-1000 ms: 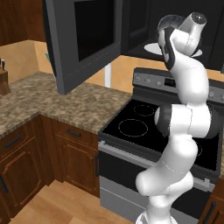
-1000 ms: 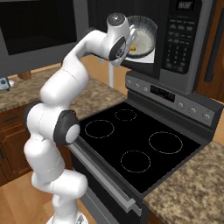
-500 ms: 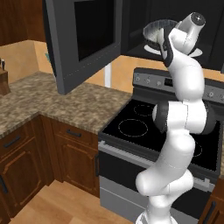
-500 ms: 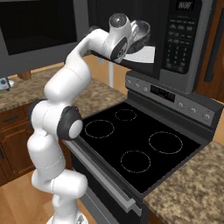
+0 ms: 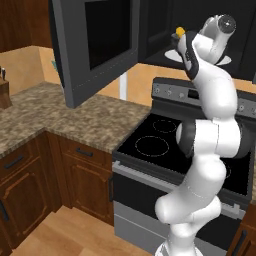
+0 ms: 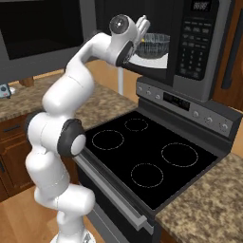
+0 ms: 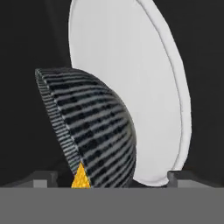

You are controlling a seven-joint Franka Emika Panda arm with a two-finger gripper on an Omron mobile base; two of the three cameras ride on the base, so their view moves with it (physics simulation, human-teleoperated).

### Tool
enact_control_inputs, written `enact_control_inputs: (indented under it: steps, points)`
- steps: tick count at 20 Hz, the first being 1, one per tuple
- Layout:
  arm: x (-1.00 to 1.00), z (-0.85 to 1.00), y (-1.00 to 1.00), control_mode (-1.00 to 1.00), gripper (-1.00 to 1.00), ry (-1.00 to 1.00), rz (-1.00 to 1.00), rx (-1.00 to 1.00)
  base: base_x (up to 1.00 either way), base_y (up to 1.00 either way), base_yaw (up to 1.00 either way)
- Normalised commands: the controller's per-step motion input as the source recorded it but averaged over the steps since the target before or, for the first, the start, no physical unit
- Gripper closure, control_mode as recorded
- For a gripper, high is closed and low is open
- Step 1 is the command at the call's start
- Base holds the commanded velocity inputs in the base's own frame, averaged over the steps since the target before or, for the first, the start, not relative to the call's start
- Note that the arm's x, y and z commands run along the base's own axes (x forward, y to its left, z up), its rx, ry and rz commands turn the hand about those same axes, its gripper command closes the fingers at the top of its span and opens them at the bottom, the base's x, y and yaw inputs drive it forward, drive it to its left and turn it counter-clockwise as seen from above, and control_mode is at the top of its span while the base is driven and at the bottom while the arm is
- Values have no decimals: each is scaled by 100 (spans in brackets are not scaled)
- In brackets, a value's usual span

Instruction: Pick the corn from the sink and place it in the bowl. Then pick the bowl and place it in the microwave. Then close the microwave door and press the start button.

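Observation:
The dark ribbed bowl [image 6: 157, 44] sits tilted-looking in the hand view [image 7: 97, 127], inside the open microwave [image 6: 199, 47], at or just above the white turntable plate [image 6: 144, 60] [image 7: 131, 78]. The yellow corn [image 5: 180, 31] [image 7: 80, 177] lies in the bowl, mostly hidden by its rim. My gripper [image 6: 143, 38] [image 7: 107, 178] reaches into the cavity at the bowl's near rim, open, its fingertips [image 7: 43, 178] standing far apart on either side of the rim. The microwave door [image 5: 100, 45] hangs swung wide to the left.
A black glass-top stove [image 6: 147, 156] lies directly below the microwave, with its control panel [image 6: 190, 107] behind. Speckled stone counters [image 5: 60, 120] flank it over brown cabinets [image 5: 30, 175]. A knife block [image 5: 4, 95] stands far left.
The hand has carried the bowl a little deeper into the microwave, bringing it down over the turntable. The base has not moved.

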Motion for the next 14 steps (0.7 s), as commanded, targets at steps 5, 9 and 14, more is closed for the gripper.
enact_control_inputs:
  steps: [5, 9, 14]
  points:
    - [-64, 25, 35, -100, -100, -43, -4, 0, 0, 0, 0]
    - [-100, 46, 40, -100, -100, -22, 0, -1, 0, 0, 0]
    - [-100, 35, 42, -100, -100, -14, 2, -15, 0, 0, 0]
